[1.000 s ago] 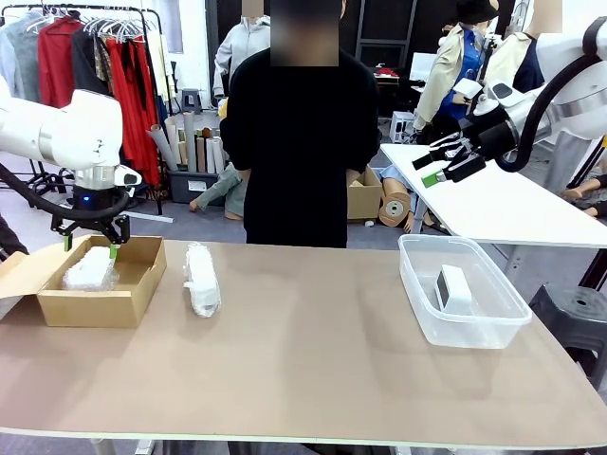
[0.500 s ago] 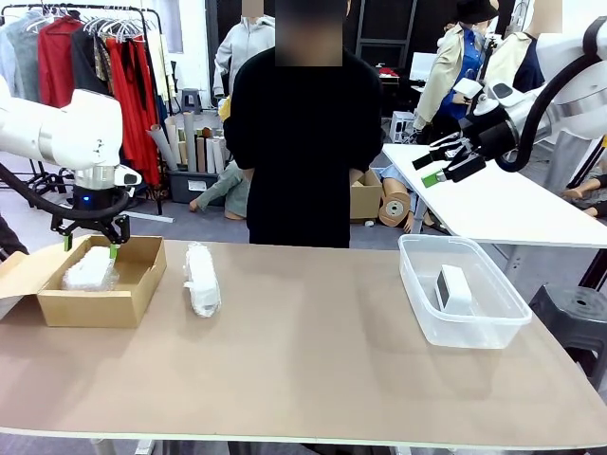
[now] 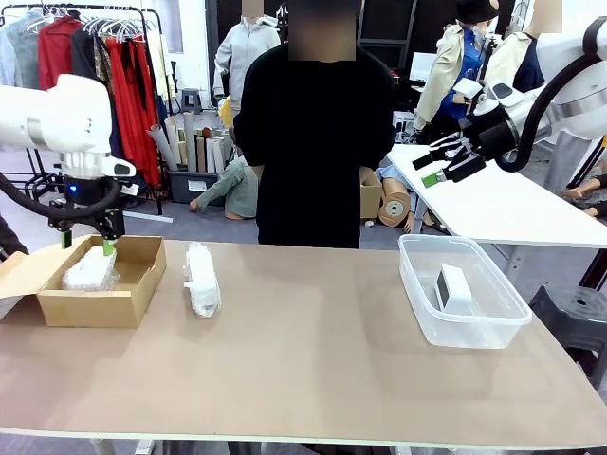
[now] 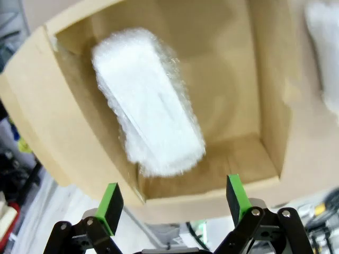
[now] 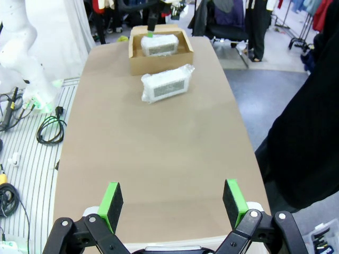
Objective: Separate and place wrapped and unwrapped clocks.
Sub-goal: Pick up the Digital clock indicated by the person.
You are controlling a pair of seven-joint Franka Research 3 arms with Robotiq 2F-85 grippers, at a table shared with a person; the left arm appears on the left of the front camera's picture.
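Plainly, the fat bundle (image 3: 88, 268) lies in the box (image 3: 90, 311) at the table's left end. The slim roll (image 3: 201, 278) lies on the bare table (image 3: 313, 370) just right of the box, near the far edge. The bare clock (image 3: 453, 287) sits in the tub (image 3: 469, 334) at the right. By the look of it, only the roll remains to be sorted, and it belongs with the bundle. The left gripper (image 3: 86, 243) hangs just above the bundle at the box's far side, its jaws spread and holding nothing. The right gripper (image 3: 434, 171) is high above the tub, likewise spread and empty. A person (image 3: 313, 142) stands at the far side, between box and tub. The risks lie with the left arm. If it swings right too low, a finger could catch the box wall and drag the light carton, or snag the loose wrap and pull the bundle out. The roll is soft and lumpy, so a pinch on the wrap alone could slip or let it sag and tip out in transit. If it is set down on the bundle, it may roll over the low wall.
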